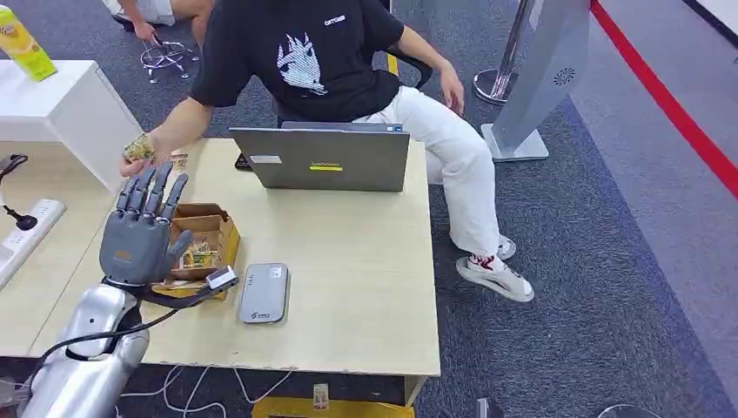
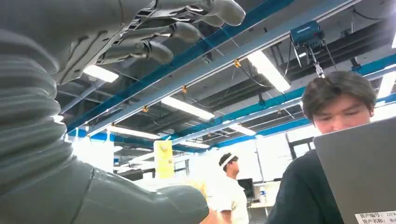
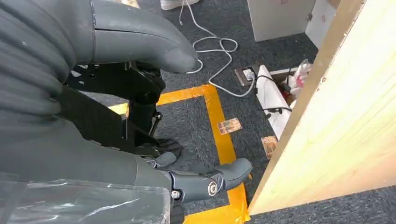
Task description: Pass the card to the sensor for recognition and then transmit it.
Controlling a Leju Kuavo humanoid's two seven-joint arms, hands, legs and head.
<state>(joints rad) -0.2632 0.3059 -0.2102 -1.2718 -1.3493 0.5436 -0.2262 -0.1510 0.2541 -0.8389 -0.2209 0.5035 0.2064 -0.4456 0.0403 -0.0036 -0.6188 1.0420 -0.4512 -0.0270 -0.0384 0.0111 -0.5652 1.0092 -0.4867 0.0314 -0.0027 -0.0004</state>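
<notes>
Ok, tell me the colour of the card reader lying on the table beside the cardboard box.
The card reader is silver-grey, best seen in the head view.

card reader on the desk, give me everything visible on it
The card reader is a flat silver-grey slab with rounded corners, plastic by the look, with a small logo near its near end. It lies flat on the wooden table, just right of the cardboard box, in front of the laptop. Nothing rests on it.
</notes>
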